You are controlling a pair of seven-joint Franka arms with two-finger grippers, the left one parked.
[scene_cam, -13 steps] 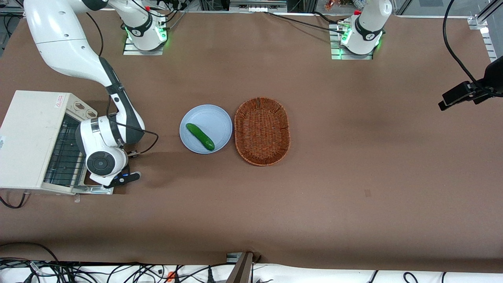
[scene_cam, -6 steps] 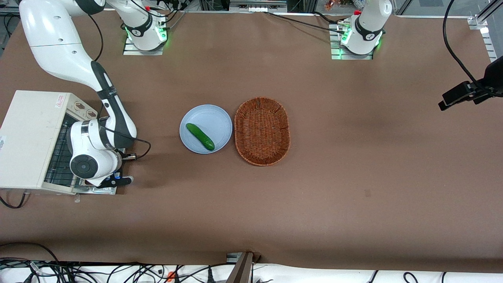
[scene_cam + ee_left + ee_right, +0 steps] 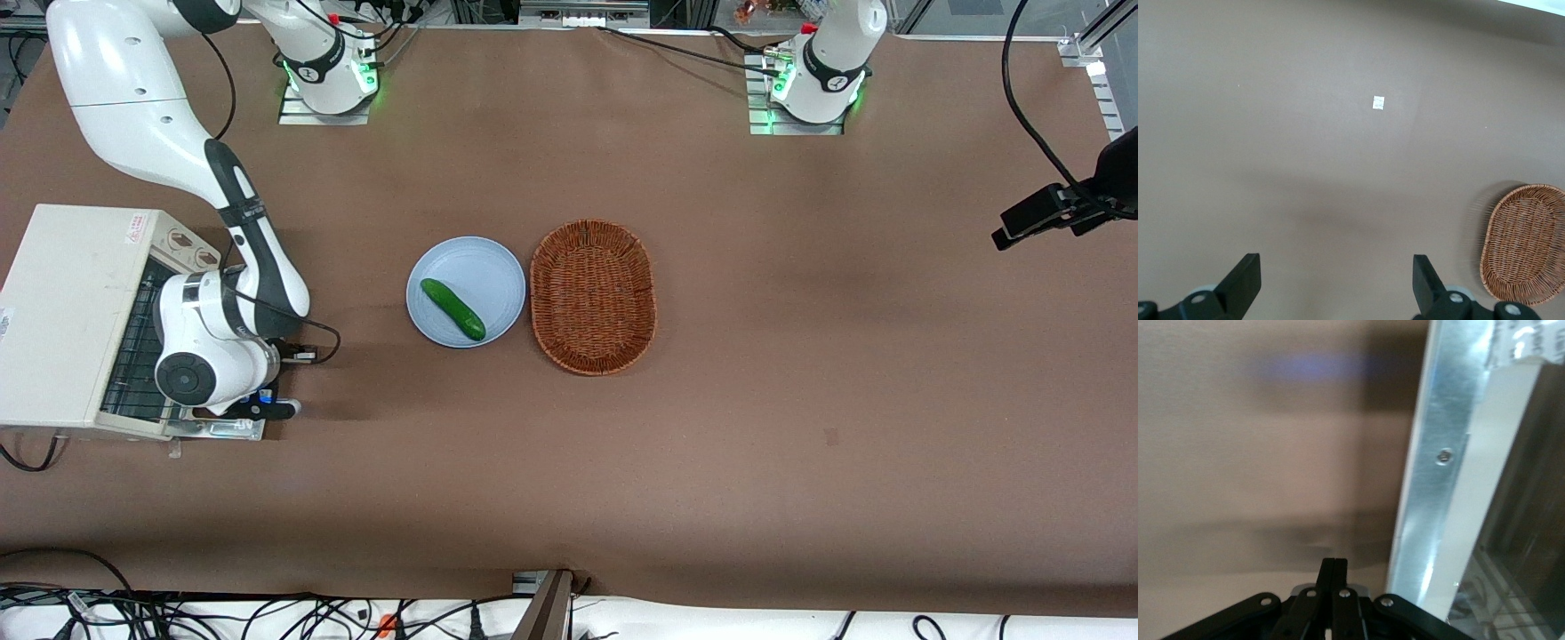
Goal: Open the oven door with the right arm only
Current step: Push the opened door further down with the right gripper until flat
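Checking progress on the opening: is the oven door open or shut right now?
Open. The oven door lies folded down flat at the toaster oven's front, baring its wire rack. The gripper, fingers together, sits over the door.

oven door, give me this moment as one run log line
oven door: folded down flat, open | end effector: shut, empty, low over the door's metal edge | cucumber: on plate | basket: beside plate

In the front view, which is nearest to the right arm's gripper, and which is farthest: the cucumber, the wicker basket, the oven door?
From the gripper, shut, low in front of the oven:
1. oven door, lying open directly under it.
2. cucumber, on the blue plate.
3. wicker basket, beside the plate, toward the parked arm's end.
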